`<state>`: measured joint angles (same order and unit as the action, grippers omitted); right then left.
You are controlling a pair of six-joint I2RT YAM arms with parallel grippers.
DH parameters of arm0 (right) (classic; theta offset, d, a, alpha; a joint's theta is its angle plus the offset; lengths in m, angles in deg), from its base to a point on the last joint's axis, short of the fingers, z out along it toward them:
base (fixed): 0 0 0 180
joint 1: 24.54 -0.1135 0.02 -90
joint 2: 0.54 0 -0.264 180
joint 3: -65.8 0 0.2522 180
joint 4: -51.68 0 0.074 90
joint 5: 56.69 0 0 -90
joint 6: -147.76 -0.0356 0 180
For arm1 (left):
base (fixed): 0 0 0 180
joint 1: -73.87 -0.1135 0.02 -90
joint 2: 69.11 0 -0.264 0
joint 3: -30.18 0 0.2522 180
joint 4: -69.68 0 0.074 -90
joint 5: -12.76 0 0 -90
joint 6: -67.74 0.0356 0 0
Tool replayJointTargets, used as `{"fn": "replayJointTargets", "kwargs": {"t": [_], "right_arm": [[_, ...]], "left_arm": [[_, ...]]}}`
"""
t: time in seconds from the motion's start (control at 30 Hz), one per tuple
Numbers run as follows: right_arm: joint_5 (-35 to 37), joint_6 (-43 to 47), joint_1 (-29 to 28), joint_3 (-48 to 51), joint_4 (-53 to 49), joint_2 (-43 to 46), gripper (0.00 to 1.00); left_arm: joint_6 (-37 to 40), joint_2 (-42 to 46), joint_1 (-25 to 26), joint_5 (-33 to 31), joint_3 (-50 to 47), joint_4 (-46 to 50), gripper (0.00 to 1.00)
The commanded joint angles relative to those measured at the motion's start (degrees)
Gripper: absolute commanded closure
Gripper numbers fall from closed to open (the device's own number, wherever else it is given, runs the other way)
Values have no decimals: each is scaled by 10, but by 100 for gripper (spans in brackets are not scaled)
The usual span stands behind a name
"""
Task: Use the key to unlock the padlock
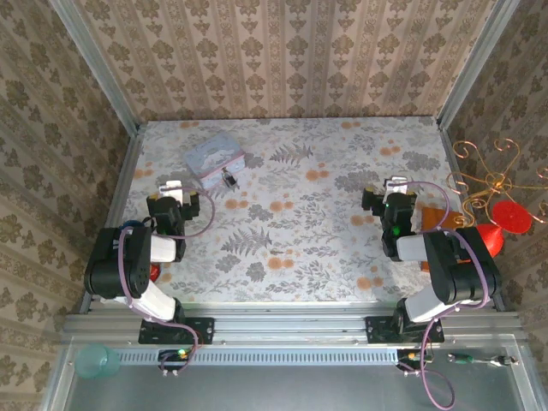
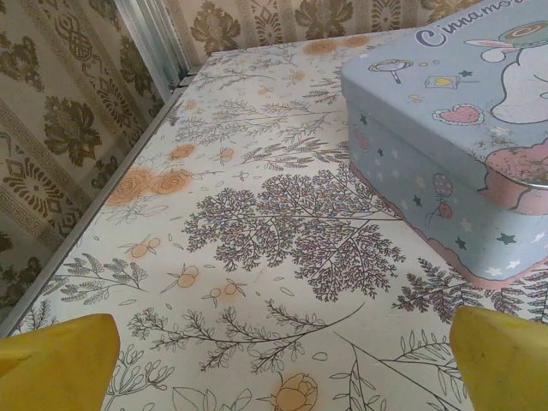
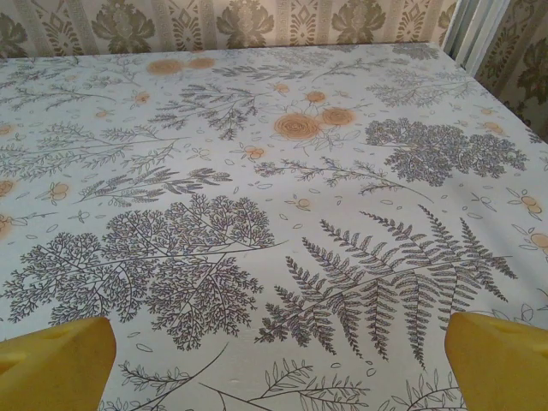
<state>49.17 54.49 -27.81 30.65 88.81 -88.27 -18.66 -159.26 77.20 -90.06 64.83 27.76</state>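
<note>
Hovering low over the floral-printed table [image 1: 300,231], the left gripper [image 2: 274,377] is held with its yellow fingers [image 2: 60,360] spread wide apart and nothing between them. The right gripper [image 3: 274,377] is likewise spread wide and empty, well off on the other side of the table.

The tiny dark padlock with the silvery shackle [image 1: 229,178] is picked out in the top view, just at the near side of the pale blue cartoon-printed tin box [image 1: 212,156] and a little ahead of the left gripper. Whether it merely touches the tin or is hung on it cannot be told. Where the thin gold key lies cannot be made out at this size.

The padlock is judged to be stiff, dense metal, small and slippery, and likely to twist or skid if nudged. A hold across its flat body would be favoured, with shackle and keyhole left free. Nothing is grasped yet.
</note>
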Motion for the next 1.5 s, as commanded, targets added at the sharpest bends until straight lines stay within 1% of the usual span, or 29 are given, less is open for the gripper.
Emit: {"fn": "replayJointTargets", "kwargs": {"t": [0.0, 0.73, 0.83, 0.97, 1.07, 1.17, 1.23, 1.27, 1.33, 1.37, 1.47], "right_arm": [[12, -6, -2, -9, 3, 1, 0], [11, -5, -2, -8, 3, 0, 0], [11, -6, -1, -8, 3, 0, 0], [11, -6, -2, -9, 3, 0, 0], [11, -6, -1, -8, 3, 1, 0], [12, -5, -2, -6, 7, 2, 0], [3, 5, -7, -2, 13, 4, 0], [-7, 11, -8, 0, 15, 7, 0], [-20, 21, -12, 1, 14, 11, 0], [-21, 24, -13, 1, 13, 13, 0], [-21, 25, -14, 7, 22, 13, 0]], "left_arm": [[-8, 6, -1, 3, 2, -3, 0], [-6, 5, 1, 1, 2, -4, 0], [19, 1, 24, -15, -13, -43, 0], [36, -4, 36, -11, -42, -104, 0], [55, -19, 53, -11, -78, -188, 0], [57, -13, 57, -8, -85, -189, 0], [62, 7, 56, 11, -95, -189, 0], [72, 21, 62, 8, -98, -187, 0], [118, 47, 104, -40, -102, -179, 0], [137, 56, 126, -49, -107, -180, 0], [145, 101, 155, -68, -125, -171, 0]]}}
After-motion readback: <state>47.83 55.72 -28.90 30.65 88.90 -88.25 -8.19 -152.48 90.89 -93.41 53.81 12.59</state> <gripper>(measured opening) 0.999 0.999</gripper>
